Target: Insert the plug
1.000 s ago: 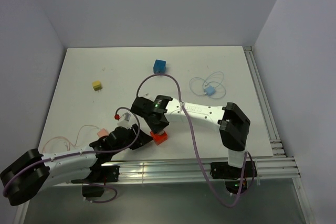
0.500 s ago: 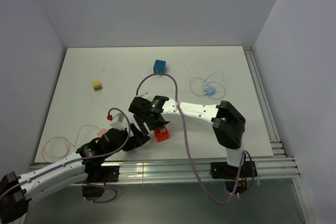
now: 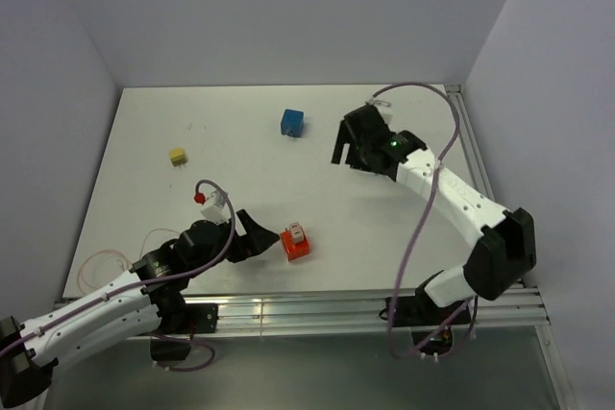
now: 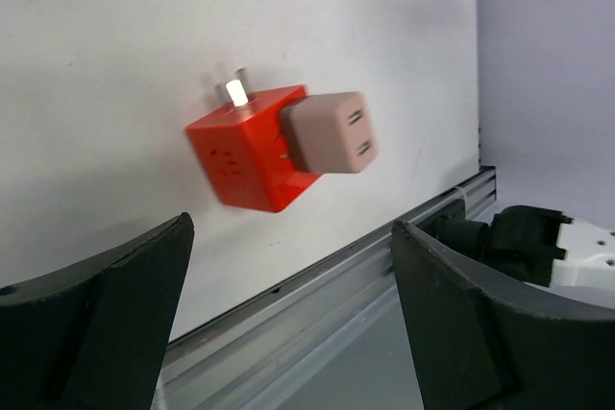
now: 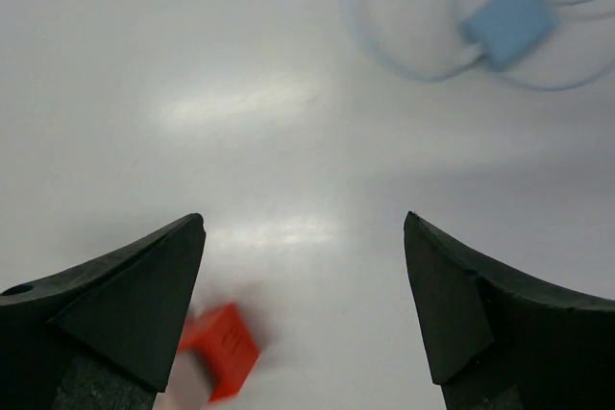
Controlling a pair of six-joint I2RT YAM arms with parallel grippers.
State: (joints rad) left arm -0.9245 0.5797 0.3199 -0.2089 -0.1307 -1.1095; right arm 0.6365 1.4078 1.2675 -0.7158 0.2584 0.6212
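The red socket cube (image 3: 295, 245) lies on the white table near the front edge. A pale pink plug (image 3: 298, 232) is seated in one face of it. In the left wrist view the red socket cube (image 4: 245, 151) has the pink plug (image 4: 330, 132) sticking out of its right side. My left gripper (image 3: 259, 239) stands open just left of the cube, and its fingers (image 4: 106, 304) touch nothing. My right gripper (image 3: 348, 154) is open far back on the right, empty. Its view catches the red cube (image 5: 221, 348) blurred at the lower left.
A blue cube (image 3: 292, 122) sits at the back centre, and a yellow plug (image 3: 178, 156) at the left. A blue plug with a looped cable (image 5: 509, 21) lies beneath the right arm. A thin pink cable (image 3: 106, 261) loops at the front left. Metal rails (image 3: 317, 306) line the near edge.
Both grippers opened and let go. The right arm swung away to the back right. The left gripper rose. The cube with the plug in it stays on the table.
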